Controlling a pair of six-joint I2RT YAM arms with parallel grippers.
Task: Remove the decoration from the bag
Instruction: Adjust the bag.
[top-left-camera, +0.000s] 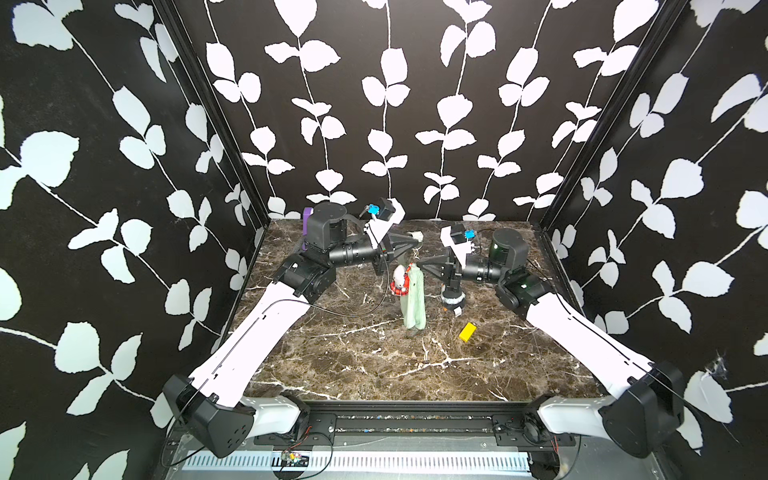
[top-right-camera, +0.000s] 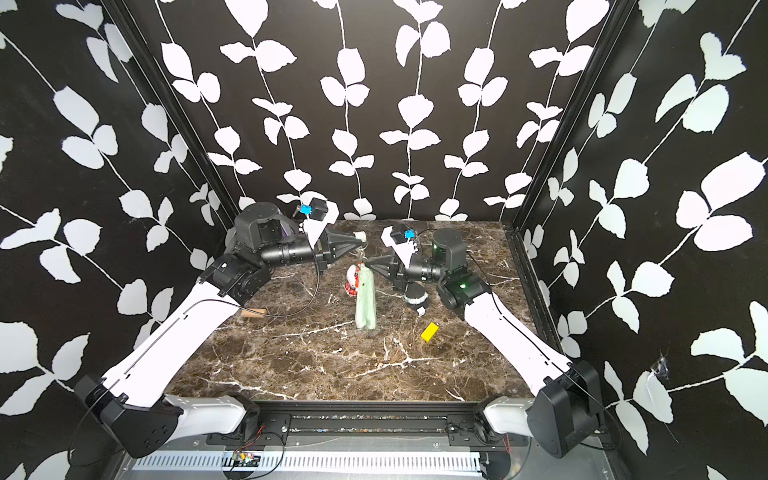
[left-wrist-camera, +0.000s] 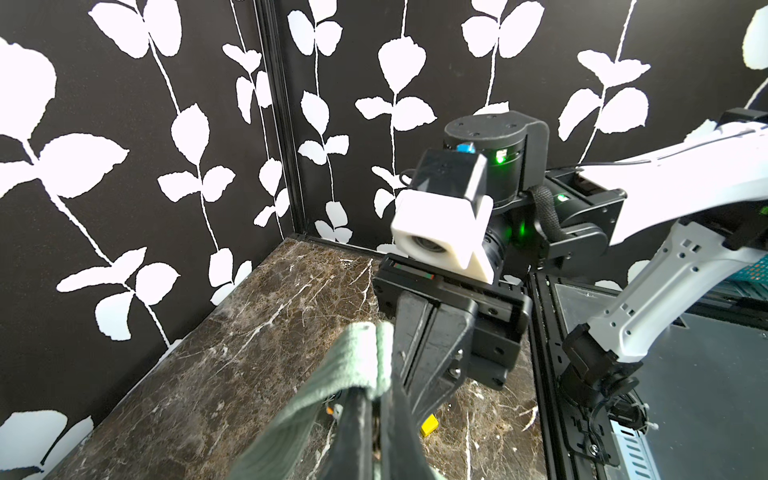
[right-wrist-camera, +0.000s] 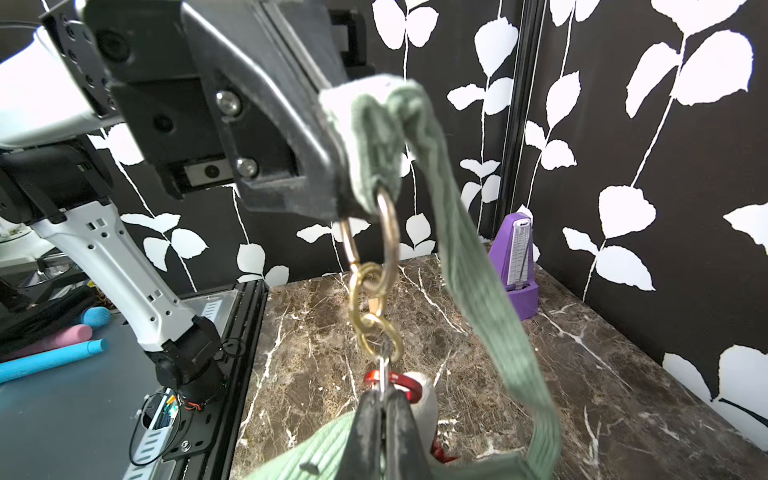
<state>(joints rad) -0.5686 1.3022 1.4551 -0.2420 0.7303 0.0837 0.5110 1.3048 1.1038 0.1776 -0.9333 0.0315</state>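
Slippage worries me: in a top view the bag (top-left-camera: 415, 299) hangs at worktop (top-left-camera: 353, 357) centre, decoration (top-left-camera: 398, 282) at its nine o'clock. Right wrist view: left hand (right-wrist-camera: 332, 166) pinches the strap (right-wrist-camera: 478, 291), right hand (right-wrist-camera: 382, 419) is clamped on the metal clasp (right-wrist-camera: 385, 370); a hard tug could free the strap.

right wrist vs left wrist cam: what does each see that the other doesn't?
Right wrist only: brass rings, the metal clasp pinched by the right gripper, white charm, purple metronome, bag body.
Left wrist only: yellow block, the right arm's wrist camera.
Both: the two grippers, jaws shut; the left gripper clamping the green strap; marble table.
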